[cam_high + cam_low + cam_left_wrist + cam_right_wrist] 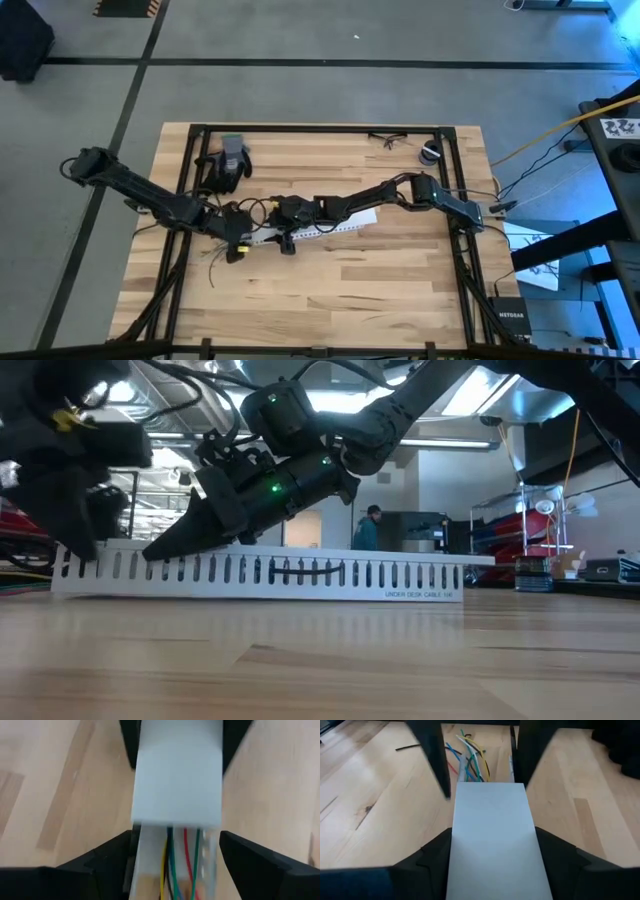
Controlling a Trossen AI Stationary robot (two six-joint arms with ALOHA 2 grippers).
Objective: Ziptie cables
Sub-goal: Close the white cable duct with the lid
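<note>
Both arms meet over the middle of the wooden table, working on a long white slotted channel that lies flat on the boards. The left gripper sits at the channel's left end, its two dark fingers standing on either side of the white wall with a visible gap, so it looks spread wide and not squeezing anything. The right gripper is just to the right of it, straddling the channel's flat white cover; its fingers lie close along both edges of the cover, but whether they press on it I cannot tell. The cables, thin yellow, green, red and dark strands, run inside the channel beneath the cover, and a loose tangle of them spills out past the left end onto the table. The end of a black cable lies on the bare wood beyond that end, running out of the tangle. At the far side of the table rest a grey and black glove and a pair of glasses.
</note>
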